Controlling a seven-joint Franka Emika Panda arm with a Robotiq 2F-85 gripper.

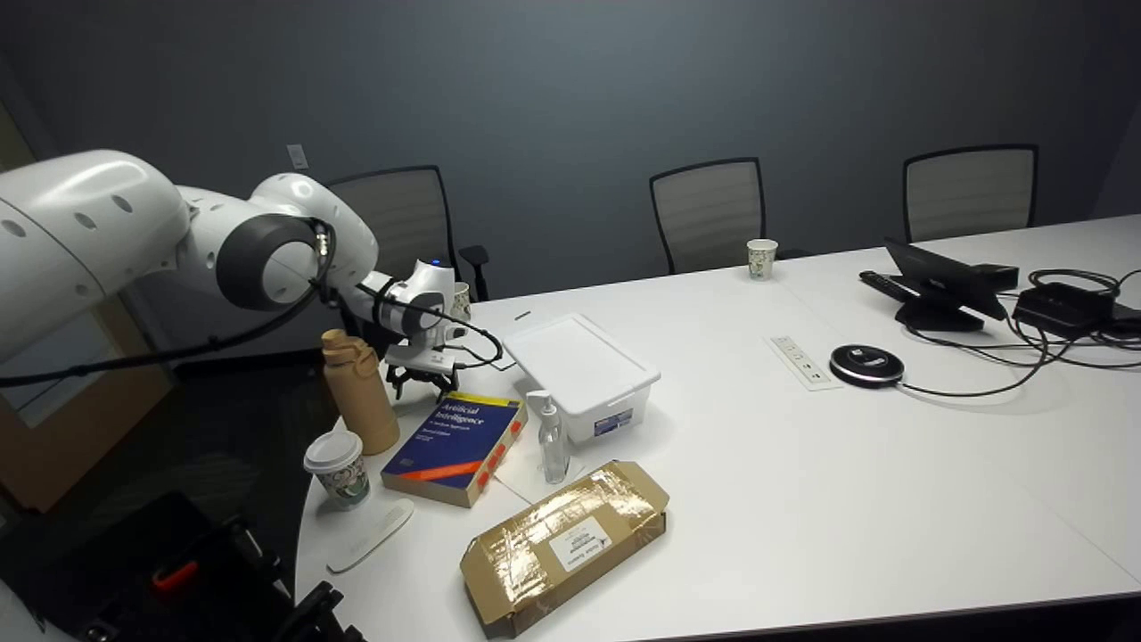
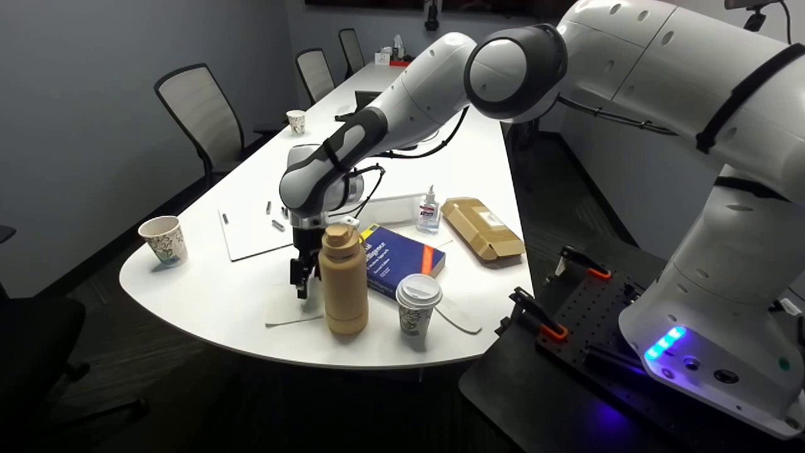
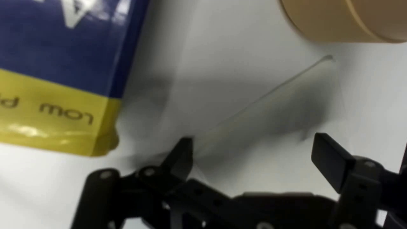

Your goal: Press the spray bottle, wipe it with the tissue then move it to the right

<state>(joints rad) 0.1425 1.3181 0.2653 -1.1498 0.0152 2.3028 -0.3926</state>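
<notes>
Desk [image 1: 802,499]: book [image 1: 459,443] as my landmark. Bottle [image 1: 554,448] stands upright just off its red-marked edge. Should be stiff, smooth plastic, slippery and, being slim, easily tipped; fill unclear to me, so weight uncertain. I'd grip mid-body and press the pump [image 1: 541,399] straight down. Tissue [image 3: 270,152] lies off the book's opposite edge: likely light, limp, easily torn; I'd go low and pinch up a fold. Fingers [image 3: 332,160] spread wide over it, nothing held; whether they touch it I can't tell.
</notes>
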